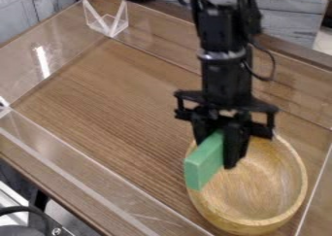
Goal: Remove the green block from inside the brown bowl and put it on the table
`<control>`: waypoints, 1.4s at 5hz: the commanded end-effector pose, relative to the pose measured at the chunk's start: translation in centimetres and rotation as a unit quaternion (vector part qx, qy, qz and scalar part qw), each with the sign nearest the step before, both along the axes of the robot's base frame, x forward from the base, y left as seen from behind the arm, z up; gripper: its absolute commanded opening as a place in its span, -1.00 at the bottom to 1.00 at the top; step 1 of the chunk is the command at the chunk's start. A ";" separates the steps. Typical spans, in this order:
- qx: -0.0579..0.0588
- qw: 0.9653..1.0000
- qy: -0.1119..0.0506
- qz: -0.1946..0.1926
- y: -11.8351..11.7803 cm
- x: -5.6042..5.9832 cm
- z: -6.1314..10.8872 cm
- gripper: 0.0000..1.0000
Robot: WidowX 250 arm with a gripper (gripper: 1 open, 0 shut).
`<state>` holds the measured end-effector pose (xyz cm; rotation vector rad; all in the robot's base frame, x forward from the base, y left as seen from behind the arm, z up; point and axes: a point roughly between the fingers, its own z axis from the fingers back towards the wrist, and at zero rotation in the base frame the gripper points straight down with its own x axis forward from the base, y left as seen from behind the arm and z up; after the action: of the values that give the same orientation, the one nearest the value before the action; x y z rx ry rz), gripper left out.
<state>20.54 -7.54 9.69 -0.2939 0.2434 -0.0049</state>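
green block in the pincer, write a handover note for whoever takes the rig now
Pincer: shut on the green block, which tilts above the left rim of the brown bowl in this view.
Done: block gripped and apparently raised; whether it fully clears the bowl, I can't tell.
Left: carry it past the rim, set it on the table, release.

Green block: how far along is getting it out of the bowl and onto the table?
Done: the jaws are closed on the green block, which looks raised, tilted across the left side of the brown bowl.
In hand: bringing it out; its upper end is at the jaws, its lower end by the rim.
Left: clearing the bowl, setting the block on the table and letting go.
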 end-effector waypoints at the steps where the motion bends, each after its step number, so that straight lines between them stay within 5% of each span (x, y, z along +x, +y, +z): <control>1: -0.004 0.999 -0.037 0.022 2.4 0.5 3.5 -1.00; 2: -0.003 0.997 -0.055 0.056 7.0 1.0 8.0 -1.00; 3: 0.005 0.994 -0.068 0.085 12.0 0.3 10.1 -1.00; 5: 0.013 0.993 -0.082 0.085 20.4 0.7 8.7 -1.00; 7: 0.005 0.995 -0.091 0.029 17.7 1.6 6.0 -1.00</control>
<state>21.79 9.97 14.57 -0.3160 0.0994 0.0373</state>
